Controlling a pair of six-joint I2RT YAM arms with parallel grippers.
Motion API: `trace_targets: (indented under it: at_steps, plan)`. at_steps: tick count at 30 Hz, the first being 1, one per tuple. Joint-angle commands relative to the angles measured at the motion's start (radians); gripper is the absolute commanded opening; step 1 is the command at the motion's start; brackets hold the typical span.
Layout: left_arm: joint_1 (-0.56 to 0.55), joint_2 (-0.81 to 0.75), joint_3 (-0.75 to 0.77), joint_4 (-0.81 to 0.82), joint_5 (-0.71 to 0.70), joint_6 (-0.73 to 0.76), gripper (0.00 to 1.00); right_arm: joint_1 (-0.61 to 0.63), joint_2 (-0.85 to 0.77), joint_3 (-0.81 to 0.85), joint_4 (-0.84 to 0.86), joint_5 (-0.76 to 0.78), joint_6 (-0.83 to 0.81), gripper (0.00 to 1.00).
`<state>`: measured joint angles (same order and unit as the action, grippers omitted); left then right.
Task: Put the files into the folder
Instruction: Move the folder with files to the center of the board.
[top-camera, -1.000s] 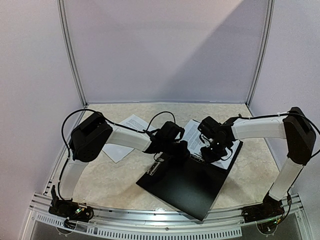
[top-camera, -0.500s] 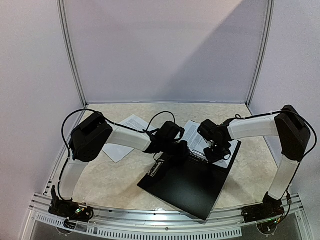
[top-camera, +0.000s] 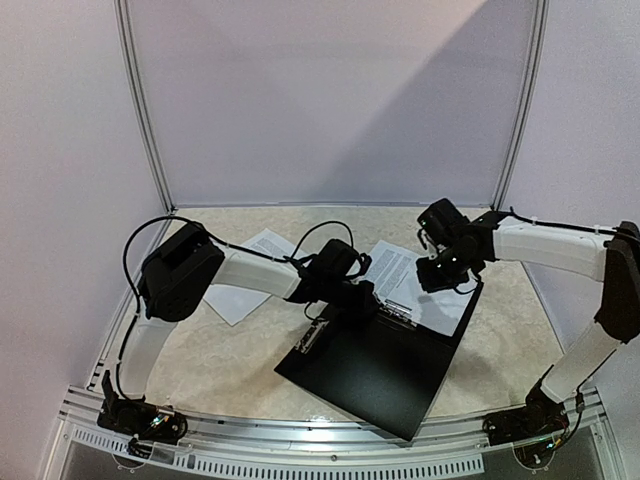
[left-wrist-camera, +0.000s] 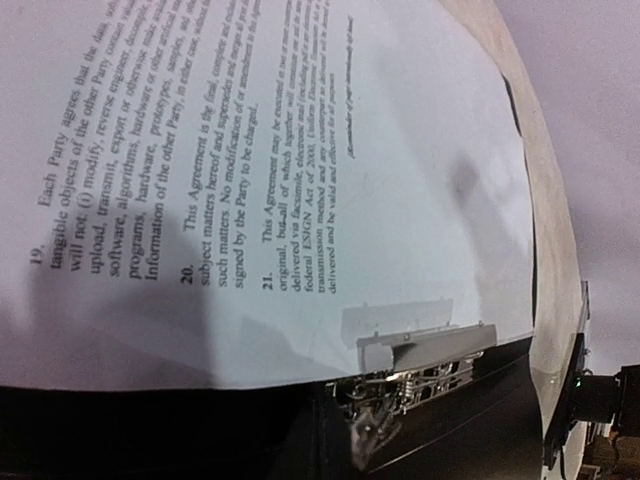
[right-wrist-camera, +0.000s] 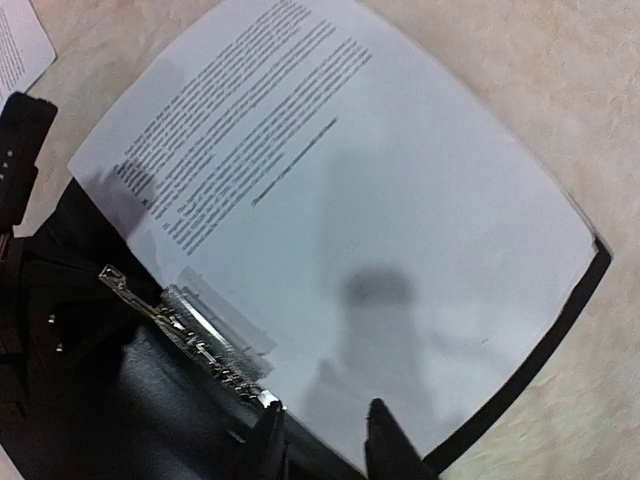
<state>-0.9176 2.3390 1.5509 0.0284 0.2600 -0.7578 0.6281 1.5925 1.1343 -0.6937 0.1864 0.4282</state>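
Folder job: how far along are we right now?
Done: the folder lies open with one printed sheet on its inner face beside the metal clip. In hand: nothing seen; the right tool hovers open over that sheet, the left tool sits by the clip, grip unclear. Left: loose paper on the table outside the folder, probably then closing it.

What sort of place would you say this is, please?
Probably a robotics lab test booth: plain pale panel walls on thin metal frame poles, a beige marble-patterned tabletop, and two white-and-black robot arms bolted to a slotted aluminium rail.
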Motion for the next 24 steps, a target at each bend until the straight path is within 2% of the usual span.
trace_targets:
  at_steps: [1,5,8,11,17,20,22,24]
  plan:
    - [0.030,-0.014,-0.044,-0.204,-0.001,0.073,0.01,-0.139,-0.058,-0.011,0.024,0.003,-0.015,0.33]
    - [0.053,-0.083,0.008,-0.257,-0.064,0.102,0.09,-0.270,-0.056,-0.060,0.098,0.014,-0.040,0.45]
    - [0.082,-0.108,0.060,-0.350,-0.115,0.118,0.17,-0.374,-0.021,-0.091,0.155,-0.056,-0.038,0.50]
    - [0.114,-0.139,0.066,-0.401,-0.134,0.135,0.19,-0.427,0.009,-0.098,0.215,-0.078,-0.043,0.58]
    - [0.106,-0.328,-0.124,-0.367,-0.170,0.238,0.19,-0.480,0.103,-0.058,0.235,-0.152,-0.059,0.65]
    - [0.072,-0.425,-0.219,-0.398,-0.244,0.297,0.20,-0.480,0.077,-0.098,0.266,-0.175,-0.046,0.66]
    - [0.053,-0.436,-0.246,-0.463,-0.295,0.325,0.20,-0.481,0.045,-0.129,0.278,-0.218,-0.038,0.66]
    - [0.042,-0.431,-0.272,-0.490,-0.275,0.337,0.20,-0.480,0.020,-0.150,0.279,-0.247,-0.032,0.67]
